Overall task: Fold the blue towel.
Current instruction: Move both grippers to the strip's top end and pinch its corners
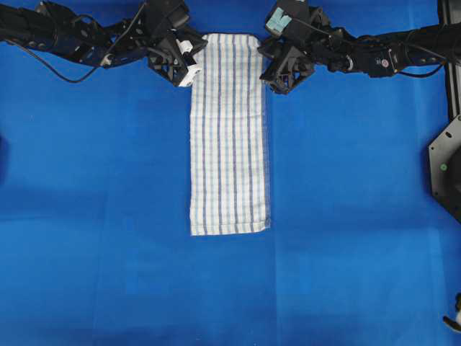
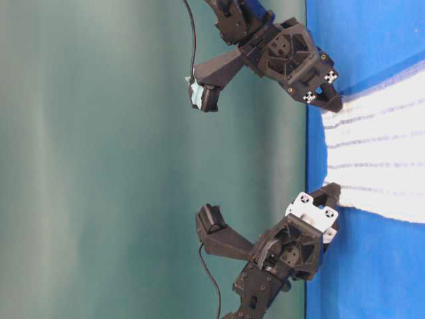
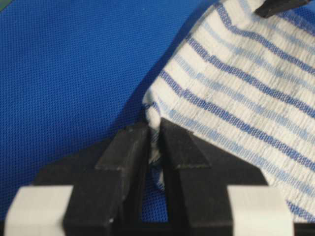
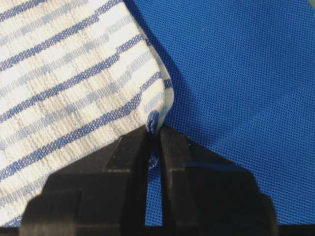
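The blue towel (image 1: 229,137) is a long white strip with thin blue stripes, lying flat down the middle of the blue cover. My left gripper (image 1: 196,63) sits at its far left corner, and the left wrist view shows the jaws shut with that towel corner (image 3: 153,123) pinched between the fingertips. At the far right corner is my right gripper (image 1: 268,71); its jaws are shut on the other towel corner (image 4: 153,122). In the table-level view the towel's (image 2: 378,156) far edge spans between both grippers, left gripper (image 2: 332,199) and right gripper (image 2: 332,103).
The blue table covering (image 1: 101,216) spreads flat around the towel on all sides. A black mounting plate (image 1: 446,166) stands at the right edge, with a small fixture (image 1: 454,317) in the near right corner.
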Robot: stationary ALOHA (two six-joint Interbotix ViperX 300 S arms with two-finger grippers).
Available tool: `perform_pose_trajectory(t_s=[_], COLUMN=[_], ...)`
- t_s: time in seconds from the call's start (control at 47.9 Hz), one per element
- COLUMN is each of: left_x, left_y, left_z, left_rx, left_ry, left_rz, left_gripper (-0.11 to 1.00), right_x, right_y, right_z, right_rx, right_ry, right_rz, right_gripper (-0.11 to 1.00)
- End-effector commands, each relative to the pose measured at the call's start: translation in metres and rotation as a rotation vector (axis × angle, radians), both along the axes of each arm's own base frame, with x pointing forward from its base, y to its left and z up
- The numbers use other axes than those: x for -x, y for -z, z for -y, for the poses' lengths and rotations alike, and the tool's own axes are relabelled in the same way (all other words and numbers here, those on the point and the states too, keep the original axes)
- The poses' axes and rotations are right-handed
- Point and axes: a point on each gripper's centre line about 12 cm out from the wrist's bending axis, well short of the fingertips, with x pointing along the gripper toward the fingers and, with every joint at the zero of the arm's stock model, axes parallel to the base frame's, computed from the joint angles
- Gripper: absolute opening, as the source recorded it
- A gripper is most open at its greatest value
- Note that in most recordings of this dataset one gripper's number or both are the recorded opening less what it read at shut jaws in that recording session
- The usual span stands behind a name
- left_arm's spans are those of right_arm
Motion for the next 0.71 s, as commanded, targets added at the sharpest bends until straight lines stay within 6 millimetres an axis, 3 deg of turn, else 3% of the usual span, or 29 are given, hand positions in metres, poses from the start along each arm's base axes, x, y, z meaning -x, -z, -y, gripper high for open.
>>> perform_pose_trajectory(t_s=[0.0, 0.209, 0.564, 0.689], left_x=[-0.003, -0.005, 0.000, 0.003], left_y=[-0.005, -0.013, -0.062, -0.067], left_z=[0.003, 0.002, 0.008, 0.010], left_rx=[-0.004, -0.017, -0.074, -0.079], left_ry=[0.010, 0.014, 0.038, 0.039], left_rz=[0.006, 0.020, 0.082, 0.089], left_gripper=[0.06, 0.06, 0.06, 0.06], right_x=[-0.003, -0.004, -0.001, -0.001], right_y=[-0.008, -0.012, -0.048, -0.052], right_z=[0.003, 0.004, 0.000, -0.002], right_rx=[0.013, 0.017, 0.044, 0.043], right_ry=[0.003, 0.004, -0.004, -0.010], right_rz=[0.020, 0.031, 0.100, 0.104], right_gripper=[0.07, 0.07, 0.07, 0.07])
